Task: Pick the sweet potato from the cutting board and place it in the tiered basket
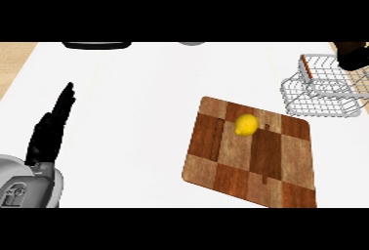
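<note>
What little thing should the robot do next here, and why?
Probably bring the right hand, the dark shape at the upper right edge, over the silver wire tiered basket. The sweet potato, likely still in that hand, isn't in it yet, and the brown wooden cutting board holds only a yellow lemon.

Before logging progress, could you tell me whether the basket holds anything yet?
Seemingly empty: only wire shows in the basket; a yellow item lies on the board.

White counter top (144, 88); light wood surface (14, 53) at far-left edge.
</note>
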Tool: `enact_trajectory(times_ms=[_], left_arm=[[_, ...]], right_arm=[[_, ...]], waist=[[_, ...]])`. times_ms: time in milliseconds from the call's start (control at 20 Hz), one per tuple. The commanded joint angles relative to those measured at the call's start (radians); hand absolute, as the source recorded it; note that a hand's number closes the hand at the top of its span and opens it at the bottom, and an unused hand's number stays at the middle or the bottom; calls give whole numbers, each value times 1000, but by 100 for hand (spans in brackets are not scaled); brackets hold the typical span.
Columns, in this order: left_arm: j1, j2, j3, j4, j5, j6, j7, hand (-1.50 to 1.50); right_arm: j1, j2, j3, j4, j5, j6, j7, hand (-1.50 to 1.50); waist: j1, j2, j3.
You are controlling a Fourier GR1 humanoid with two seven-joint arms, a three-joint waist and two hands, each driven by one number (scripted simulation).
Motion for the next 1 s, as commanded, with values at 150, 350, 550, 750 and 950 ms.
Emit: enact_trajectory(times_ms=[150, 350, 550, 750, 950], left_arm=[[12, -37, -16, -49, -39, 19, 42, 0], [27, -15, 20, -27, -35, -11, -9, 0], [4, -2, 43, 3, -18, -21, -20, 0], [-20, -23, 43, 13, -31, -29, -8, 0], [-8, 15, 81, 10, 4, -79, -2, 0]], right_arm=[[-32, -28, -89, 215, -91, -14, -178, 150], [-34, -18, -90, 306, -93, -8, -222, 150], [-14, 20, -197, 345, -219, 70, -142, -150], [-29, -3, -224, 436, -238, 22, -230, -150], [13, 41, -280, 357, -311, -51, -258, -150]], waist=[[5, 0, 1], [4, 0, 0], [-1, -1, 0], [-1, 0, 0], [-9, -4, 0]])
